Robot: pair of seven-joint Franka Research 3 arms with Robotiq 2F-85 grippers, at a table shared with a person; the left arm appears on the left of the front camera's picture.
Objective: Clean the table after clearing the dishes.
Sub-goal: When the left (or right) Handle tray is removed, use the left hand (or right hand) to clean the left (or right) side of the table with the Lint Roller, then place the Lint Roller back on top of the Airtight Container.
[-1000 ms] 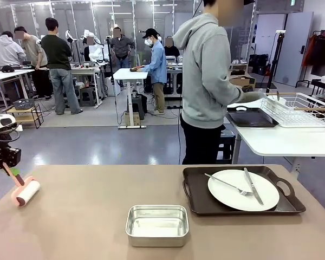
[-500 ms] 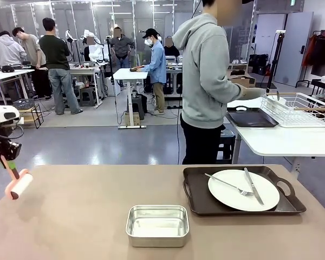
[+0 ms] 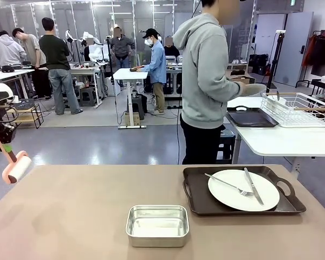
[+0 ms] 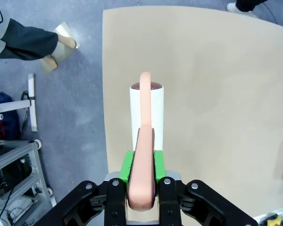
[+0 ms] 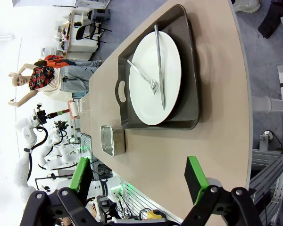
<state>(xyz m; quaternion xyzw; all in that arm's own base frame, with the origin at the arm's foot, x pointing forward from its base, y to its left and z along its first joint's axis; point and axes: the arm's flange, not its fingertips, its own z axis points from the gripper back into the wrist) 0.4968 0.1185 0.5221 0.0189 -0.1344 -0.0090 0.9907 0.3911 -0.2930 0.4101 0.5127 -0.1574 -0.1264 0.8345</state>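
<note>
Now | I see my left gripper [image 4: 141, 162] clamping the lint roller [image 4: 136, 113] above the table [image 4: 217, 94] edge | right gripper [image 5: 139, 176] wide, plate [image 5: 146, 106] on tray [image 5: 191, 70] ahead

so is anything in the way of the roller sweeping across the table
yes. the left pincer holds the lint roller at the table's left end; farther along, a steel pan sits near the front middle and a dark tray with plate, fork and knife lies on the right half, both in its path

Lint roller [image 3: 17, 167] raised leftward off table [image 3: 86, 216]
</note>
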